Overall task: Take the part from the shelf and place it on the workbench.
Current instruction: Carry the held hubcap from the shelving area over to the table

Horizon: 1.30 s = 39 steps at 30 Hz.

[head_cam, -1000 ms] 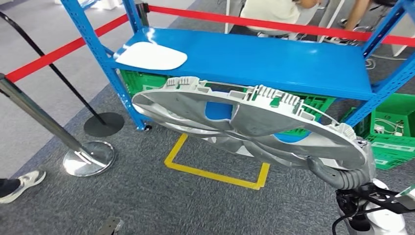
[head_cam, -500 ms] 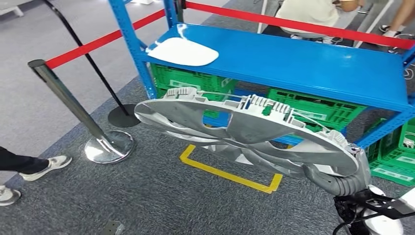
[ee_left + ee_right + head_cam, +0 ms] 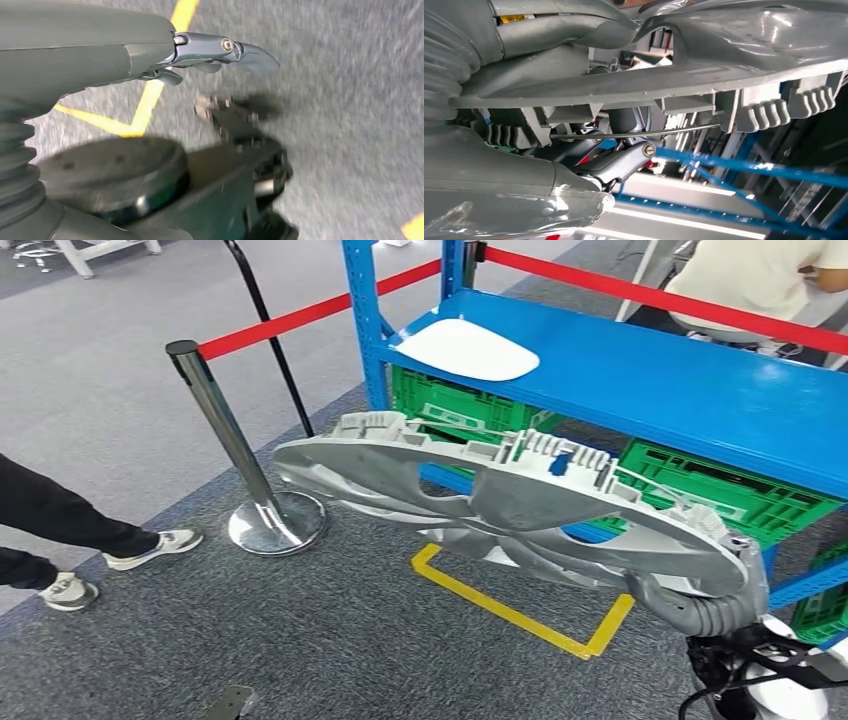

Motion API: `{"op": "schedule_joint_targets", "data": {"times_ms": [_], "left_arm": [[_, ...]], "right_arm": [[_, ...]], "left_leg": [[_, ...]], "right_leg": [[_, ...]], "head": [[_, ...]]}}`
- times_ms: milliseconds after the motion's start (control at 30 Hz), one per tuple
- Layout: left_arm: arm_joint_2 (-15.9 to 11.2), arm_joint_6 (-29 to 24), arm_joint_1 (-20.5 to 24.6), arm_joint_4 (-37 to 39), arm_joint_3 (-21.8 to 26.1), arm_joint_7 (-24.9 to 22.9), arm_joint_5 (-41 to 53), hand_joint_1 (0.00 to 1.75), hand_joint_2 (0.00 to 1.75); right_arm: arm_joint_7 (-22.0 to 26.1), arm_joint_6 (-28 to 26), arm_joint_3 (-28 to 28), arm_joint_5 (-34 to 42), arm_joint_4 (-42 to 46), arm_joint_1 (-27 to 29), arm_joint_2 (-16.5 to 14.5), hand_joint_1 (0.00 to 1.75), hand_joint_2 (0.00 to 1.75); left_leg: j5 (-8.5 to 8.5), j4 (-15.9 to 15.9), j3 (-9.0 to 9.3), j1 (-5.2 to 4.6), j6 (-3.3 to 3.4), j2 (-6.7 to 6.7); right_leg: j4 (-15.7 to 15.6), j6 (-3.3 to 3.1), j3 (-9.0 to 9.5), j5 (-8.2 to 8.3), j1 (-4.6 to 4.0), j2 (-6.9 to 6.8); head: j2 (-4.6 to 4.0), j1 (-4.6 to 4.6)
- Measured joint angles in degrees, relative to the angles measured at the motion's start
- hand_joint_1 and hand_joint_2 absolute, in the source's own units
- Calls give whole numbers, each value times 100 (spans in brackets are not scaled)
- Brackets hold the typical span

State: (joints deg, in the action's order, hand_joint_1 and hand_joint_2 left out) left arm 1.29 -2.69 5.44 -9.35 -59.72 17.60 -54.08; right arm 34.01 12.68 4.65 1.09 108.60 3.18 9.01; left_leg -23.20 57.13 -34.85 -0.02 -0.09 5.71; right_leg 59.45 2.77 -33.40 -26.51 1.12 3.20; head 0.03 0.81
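Note:
The part (image 3: 520,505) is a large grey ring-shaped plastic shroud with curved spokes and ribbed clips on its rim. It hangs tilted in the air in front of the blue shelf (image 3: 680,390). My right hand (image 3: 700,608) grips its near right rim from below. In the right wrist view the same hand (image 3: 589,165) is closed around the rim of the part (image 3: 704,75), with a finger under a thin wire. My left hand (image 3: 200,50) hangs over the grey carpet with its fingers stretched out and nothing in it.
A white flat piece (image 3: 468,350) lies on the shelf's top board and green crates (image 3: 720,490) stand below. A chrome stanchion (image 3: 225,440) with red belts (image 3: 300,315) stands to the left. A person's legs (image 3: 60,530) are at far left. Yellow tape (image 3: 520,615) marks the carpet.
The whole picture has slid to the right, so the camera has turned left. The part stays in my right hand in the same pose. A person's legs now show more fully at left.

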Motion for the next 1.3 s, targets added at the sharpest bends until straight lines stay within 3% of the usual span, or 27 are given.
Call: {"op": "schedule_joint_targets", "data": {"times_ms": [67,133,200,267,300,333,367,433,500,567,633,700,767,800,833,900,967,1033,1100,1167,1233,1300], "left_arm": [[-2,-326,64,1,-87,-15,133,0,175],[-15,-471,119,1,-166,-25,202,0,175],[-22,-509,185,1,-217,-27,217,0,175],[-14,-529,226,1,-236,6,187,0,175],[-9,-525,231,0,-239,38,161,0,175],[-5,-502,229,0,-242,74,139,0,175],[-3,-465,225,0,-243,109,109,0,175],[1,-390,225,0,-243,166,15,0,175],[11,-364,227,1,-239,202,-86,0,175],[20,-359,207,1,-236,215,-135,0,175],[20,-359,179,1,-232,217,-153,0,175],[19,-359,172,1,-225,221,-163,0,175],[26,-358,169,1,-221,222,-165,0,175],[30,-357,163,2,-221,222,-165,0,175],[31,-357,157,2,-220,222,-165,0,175],[34,-357,154,2,-218,222,-165,0,175],[38,-357,157,2,-216,222,-165,0,175],[37,-356,149,2,-214,222,-165,0,175],[32,-357,132,2,-213,222,-165,0,175],[27,-358,130,2,-212,222,-169,0,175],[30,-377,146,2,-208,220,-183,0,175],[37,-448,154,2,-206,208,-182,0,175]], "right_arm": [[47,-45,-131,14,79,125,0,175,175],[65,-46,-249,29,159,197,2,175,175],[72,-47,-336,39,223,245,4,175,175],[72,-53,-393,25,258,295,4,175,175],[68,-55,-409,13,269,324,4,175,175],[64,-55,-423,4,280,353,4,175,175],[60,-52,-431,1,291,377,4,175,175],[52,-36,-443,2,306,394,3,175,175],[35,-18,-443,-5,309,373,2,175,175],[20,-9,-440,-16,308,353,-7,175,175],[14,-9,-437,-24,308,329,-17,175,175],[13,-11,-437,-25,308,309,-19,175,175],[11,-13,-438,-25,306,308,-21,175,175],[10,-14,-438,-26,306,309,-21,175,175],[9,-14,-438,-26,305,310,-22,175,175],[8,-13,-438,-26,306,308,-22,175,175],[9,-12,-438,-25,306,302,-22,175,175],[9,-11,-438,-25,305,300,-22,175,175],[8,-10,-438,-25,305,296,-23,175,175],[8,-8,-438,-25,306,286,-25,175,175],[4,3,-440,-19,306,280,-26,175,175],[-11,29,-440,-2,305,270,-26,175,175]], "left_leg": [[37,-16,-40,19,-77,91],[-45,99,-109,16,-143,-75],[-358,647,-367,8,-199,-382],[-675,1398,-725,25,-236,-497],[-712,1599,-819,35,-246,-506],[-640,1578,-807,42,-249,-511],[-480,1333,-678,47,-245,-535],[-149,535,-254,32,-225,-702],[-34,60,-13,10,-163,-810],[-31,-1,-10,-7,-75,-727],[-9,-28,-4,5,3,-633],[8,-46,9,22,66,-542],[8,-44,7,13,94,-443],[8,-42,8,8,97,-389],[8,-40,10,5,98,-333],[8,-36,21,6,92,-216],[9,-20,14,-2,55,-108],[31,-21,-18,2,-12,-27],[52,-40,-37,26,-82,19],[-62,118,-118,17,-140,-141],[-374,685,-395,9,-181,-388],[-627,1343,-721,21,-205,-474]], "right_leg": [[-24,-61,24,9,-16,-56],[-51,-137,33,42,-10,-144],[-70,-192,43,53,-3,-247],[-70,-208,42,48,-5,-354],[-70,-209,42,46,-5,-404],[-70,-206,44,44,-5,-454],[-70,-198,48,39,-3,-503],[-60,-162,60,17,-18,-590],[-60,-101,73,-5,-49,-659],[-91,-33,100,-13,-56,-738],[-19,28,80,-93,-35,-691],[489,57,-152,-387,-25,-488],[1293,57,-545,-730,-35,-357],[1548,54,-687,-784,-41,-338],[1585,46,-731,-725,-44,-332],[988,26,-482,-329,-38,-283],[225,16,-119,-35,-9,-93],[-41,-8,15,10,-10,13],[-56,-69,26,39,-25,-69],[-84,-132,47,61,-14,-167],[-96,-174,57,59,-15,-280],[-95,-199,55,49,-26,-397]], "head": [[0,2],[-1,21],[-1,49],[-1,59],[-1,61],[-1,61],[-1,61],[-1,62],[0,49],[0,32],[0,20],[0,-3],[0,-19],[0,-19],[0,-19],[-1,-19],[0,-16],[0,-12],[-1,-12],[0,16],[0,49],[-1,54]]}}
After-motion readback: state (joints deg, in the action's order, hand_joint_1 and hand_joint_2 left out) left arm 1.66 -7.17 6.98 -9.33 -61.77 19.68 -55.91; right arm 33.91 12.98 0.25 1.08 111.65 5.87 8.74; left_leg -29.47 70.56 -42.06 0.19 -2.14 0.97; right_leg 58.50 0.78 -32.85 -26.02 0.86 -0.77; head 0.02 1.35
